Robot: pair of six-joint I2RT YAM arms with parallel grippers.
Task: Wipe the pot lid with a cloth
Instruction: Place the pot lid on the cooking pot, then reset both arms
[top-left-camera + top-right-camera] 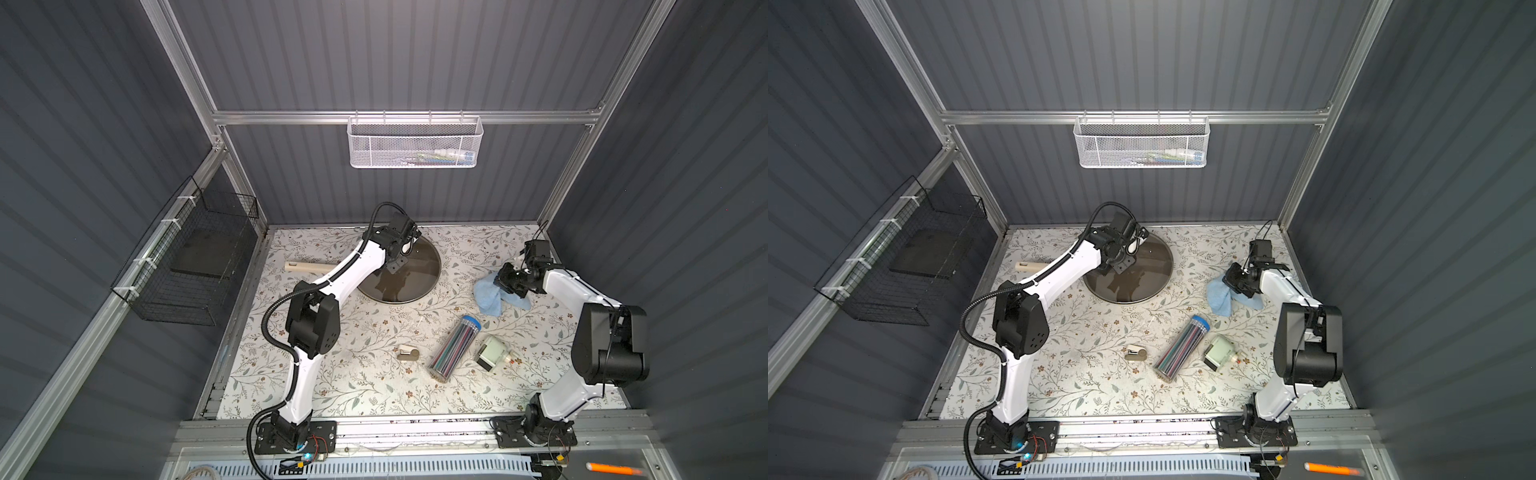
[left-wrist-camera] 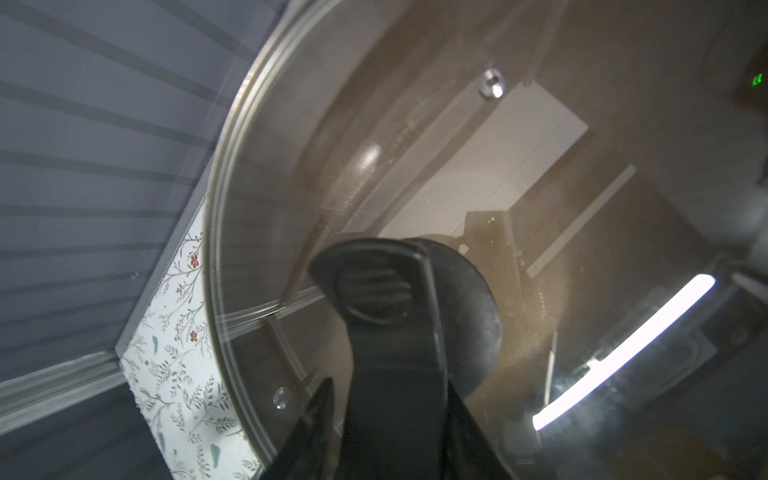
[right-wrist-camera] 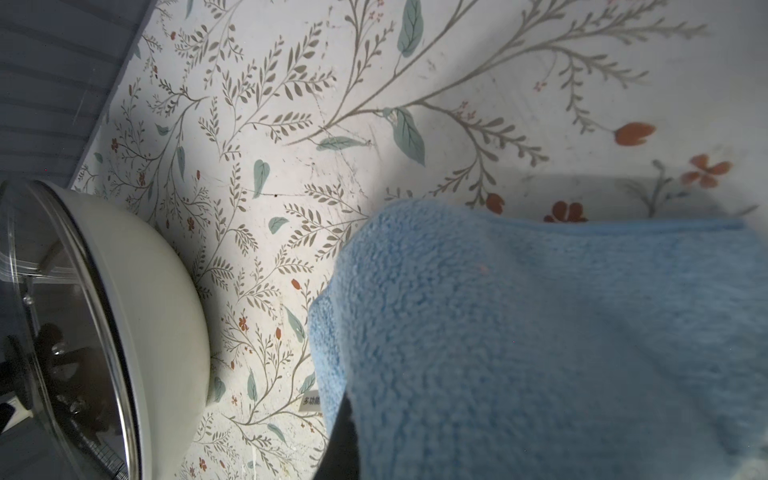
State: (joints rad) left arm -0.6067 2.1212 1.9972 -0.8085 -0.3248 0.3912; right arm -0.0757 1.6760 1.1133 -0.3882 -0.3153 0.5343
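step: cloth put-down, lid wiped | right tool (image 1: pixel 509 286): closed on cloth (image 1: pixel 488 297) at counter (image 1: pixel 374 374) | left tool (image 1: pixel 392 269): over pot lid (image 1: pixel 419 274) handle, opening unclear | next: release cloth on counter.

We see the whole tabletop (image 1: pixel 374 374) from high above in both top views. Our 2 wrist cameras sit close, sharing the pot lid (image 2: pixel 415 124).

Light falls from above, bright on the floral worktop (image 1: pixel 374 374), dim on the grey walls. The pot lid (image 2: pixel 415 166) mirrors a glaring light strip. The cloth (image 3: pixel 561 353) is blurred up close. Straight frame bars bow towards picture edges.
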